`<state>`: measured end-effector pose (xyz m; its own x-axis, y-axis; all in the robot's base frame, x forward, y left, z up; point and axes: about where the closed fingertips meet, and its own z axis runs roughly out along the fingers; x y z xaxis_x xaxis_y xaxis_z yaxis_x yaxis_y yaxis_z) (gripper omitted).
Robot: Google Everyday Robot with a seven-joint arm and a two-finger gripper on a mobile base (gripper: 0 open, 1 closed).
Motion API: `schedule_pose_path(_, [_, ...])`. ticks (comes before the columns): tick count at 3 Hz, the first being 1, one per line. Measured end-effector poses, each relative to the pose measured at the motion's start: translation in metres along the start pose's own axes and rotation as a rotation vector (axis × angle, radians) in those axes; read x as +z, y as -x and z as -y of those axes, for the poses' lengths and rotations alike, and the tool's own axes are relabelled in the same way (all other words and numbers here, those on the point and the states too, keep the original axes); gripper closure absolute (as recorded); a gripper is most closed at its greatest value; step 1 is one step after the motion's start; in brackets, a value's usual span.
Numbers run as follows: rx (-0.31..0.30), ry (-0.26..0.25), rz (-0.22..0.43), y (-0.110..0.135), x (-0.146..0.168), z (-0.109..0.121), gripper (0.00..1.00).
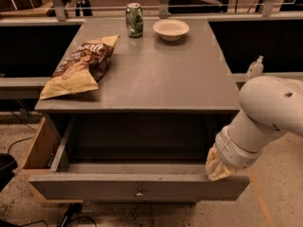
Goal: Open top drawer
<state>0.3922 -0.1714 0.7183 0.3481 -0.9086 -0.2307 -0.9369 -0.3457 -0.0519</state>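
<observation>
The top drawer [94, 187] stands pulled far out from under the grey surface [156, 79], and its grey inside is open to view. I judge the task as nearly done. The gripper [216, 166] sits at the right end of the drawer, on the top edge of the front panel and well away from the knob [139, 191] at the centre. Whether the gripper is open or closed I cannot tell, though its end is in view at the panel.

The first risk is that the pull acts on one corner only. This can turn the drawer a little in its frame so that it jams, or it can press the left side against the plywood box [40, 143] just beside it. The second risk is pulling too far: the drawer may come off its support and drop at the front. The third is that the contact on the edge slips off. A strong jerk could also shake the can [134, 19], the bowl [171, 29] and the chip bag [80, 66] on the surface.
</observation>
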Motion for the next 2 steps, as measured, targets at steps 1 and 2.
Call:
schedule_pose_path(1, [-0.017,0.057,0.056,0.019,-0.012,-0.025,1.0])
schedule_pose_path(2, [-0.065,0.011,0.035,0.025,-0.033,-0.009,1.0])
